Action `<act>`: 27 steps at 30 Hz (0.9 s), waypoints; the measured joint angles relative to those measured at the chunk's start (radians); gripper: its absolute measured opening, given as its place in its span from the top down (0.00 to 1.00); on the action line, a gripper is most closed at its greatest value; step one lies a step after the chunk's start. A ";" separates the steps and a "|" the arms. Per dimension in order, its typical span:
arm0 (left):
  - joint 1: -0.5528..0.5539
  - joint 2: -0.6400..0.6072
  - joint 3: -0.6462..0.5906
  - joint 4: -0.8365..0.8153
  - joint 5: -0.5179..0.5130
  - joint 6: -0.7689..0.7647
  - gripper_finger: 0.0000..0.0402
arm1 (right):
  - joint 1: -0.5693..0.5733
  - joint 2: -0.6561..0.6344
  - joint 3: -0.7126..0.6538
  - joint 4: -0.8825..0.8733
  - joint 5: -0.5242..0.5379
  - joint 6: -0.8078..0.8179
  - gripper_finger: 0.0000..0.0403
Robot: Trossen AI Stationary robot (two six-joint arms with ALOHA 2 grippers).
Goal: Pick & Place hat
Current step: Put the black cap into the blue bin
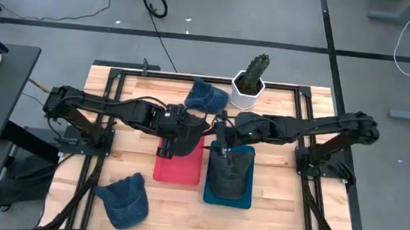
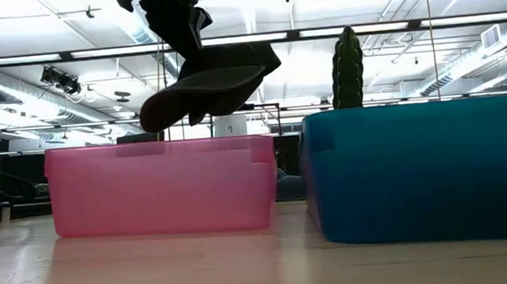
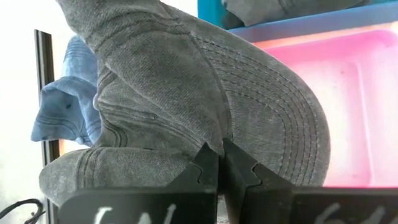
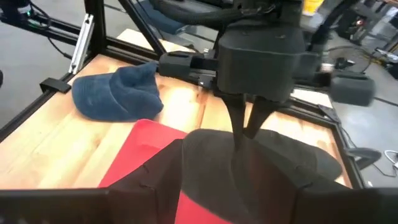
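The left pincer (image 1: 181, 134) is clamped on a dark cap (image 3: 205, 106), pinching a fold of fabric near where crown meets brim, and the cap hangs just under it, over the red bin (image 1: 178, 169). In the low view it dangles clear above the bin's rim, brim drooping to one side. That droop tells you how it handles: light, soft cloth that folds wherever it's pinched, with only the stitched brim offering any stiffness. I'd judge the brim edge or a bunched bit of crown the sensible place to take hold; a flat panel would just slide away (nothing fragile here, at least).

Further right, the right pincer (image 1: 224, 148) reaches left toward the held cap, with a second dark cap (image 1: 231, 174) lying in the blue bin (image 1: 245, 203). From these views I can tell that its fingers are apart.

Counting left to right: one blue cap (image 1: 123, 198) on the bench (image 1: 273, 189) near the front-left corner, well away from the left pincer; one blue cap (image 1: 205, 95) just behind the pincers; and the two dark ones. Four caps, two bins, one cactus (image 1: 253, 73) in a white pot behind the right pincer.
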 joint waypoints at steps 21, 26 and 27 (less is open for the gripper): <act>-0.059 0.001 0.000 0.024 0.052 0.053 0.99 | -0.088 0.157 0.098 -0.068 -0.127 -0.035 0.56; -0.068 0.001 0.000 0.042 0.053 0.066 0.99 | -0.090 0.179 0.097 -0.091 -0.134 -0.021 0.56; -0.071 0.001 0.000 0.042 0.053 0.068 0.99 | -0.090 0.185 0.098 -0.082 -0.133 -0.020 0.56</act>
